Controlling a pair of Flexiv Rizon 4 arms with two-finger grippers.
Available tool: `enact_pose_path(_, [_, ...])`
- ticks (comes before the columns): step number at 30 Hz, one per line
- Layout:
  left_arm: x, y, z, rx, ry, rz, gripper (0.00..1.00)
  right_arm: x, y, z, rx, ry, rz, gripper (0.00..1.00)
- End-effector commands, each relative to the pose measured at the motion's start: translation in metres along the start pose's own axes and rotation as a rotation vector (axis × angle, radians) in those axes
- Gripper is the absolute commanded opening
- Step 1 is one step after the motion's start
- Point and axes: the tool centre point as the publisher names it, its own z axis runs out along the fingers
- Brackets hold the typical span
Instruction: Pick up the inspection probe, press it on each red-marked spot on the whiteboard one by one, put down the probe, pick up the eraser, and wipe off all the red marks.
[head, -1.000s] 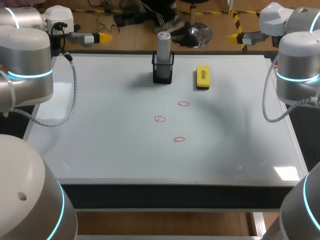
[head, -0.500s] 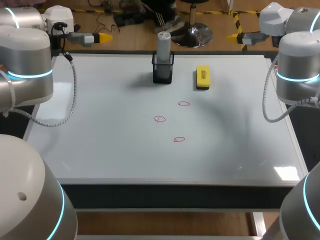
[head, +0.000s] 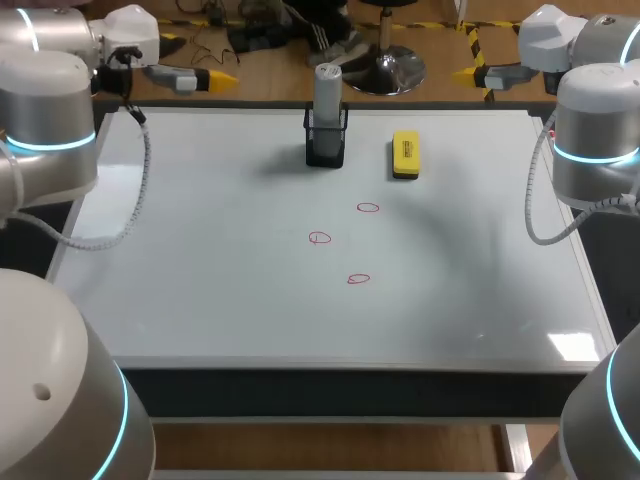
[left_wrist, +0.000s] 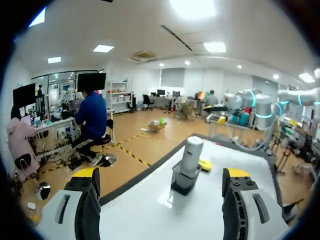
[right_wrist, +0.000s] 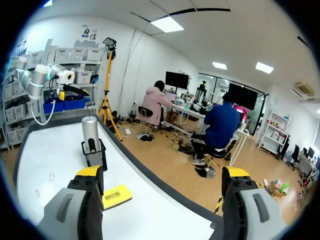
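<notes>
The grey inspection probe (head: 327, 92) stands upright in a black holder (head: 326, 148) at the back of the whiteboard (head: 200, 270). To its right lies the yellow eraser (head: 405, 155). Three red marks (head: 368, 208) (head: 319, 238) (head: 358, 279) sit near the board's middle. My left gripper (head: 215, 77) hovers open beyond the back left corner, fingers pointing right toward the probe. In the left wrist view the gripper (left_wrist: 160, 176) is empty, with the probe (left_wrist: 191, 154) and eraser (left_wrist: 204, 164) ahead. My right gripper (head: 465, 73) is open past the back right edge; the right wrist view shows it (right_wrist: 162, 173) empty, the probe (right_wrist: 90, 132) and eraser (right_wrist: 116, 196) off to one side.
The board's raised frame (head: 340, 366) runs along the front edge. My arms' large joints fill both near corners and both sides of the head view. Nothing else lies on the board.
My left arm has shifted a little to the right along the back edge, its gripper closer to the probe. The right arm and the objects have not moved.
</notes>
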Motion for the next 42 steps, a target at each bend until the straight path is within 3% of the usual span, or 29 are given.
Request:
enact_pose_path(1, [-0.004, -0.002, 0.014, 0.011, 0.137, 0.037, 1.00, 0.000, 0.000, 0.000, 0.002, 0.001, 0.000, 1.00])
enact_pose_path(9, [0.014, -0.007, 0.049, 0.020, 0.314, 0.119, 1.00, 0.000, 0.000, 0.000, 0.002, 0.001, 0.000, 1.00])
enact_pose_path(21, [0.034, -0.005, 0.088, 0.050, 0.465, 0.132, 1.00, 0.000, 0.000, 0.000, 0.002, 0.001, 0.000, 1.00])
enact_pose_path(29, [0.064, 0.000, 0.115, 0.080, 0.509, 0.101, 1.00, 0.000, 0.000, 0.000, 0.002, 0.001, 0.000, 1.00])
enact_pose_path(42, [0.083, 0.014, 0.142, 0.118, 0.509, 0.078, 1.00, 0.000, 0.000, 0.000, 0.002, 0.001, 0.000, 1.00])
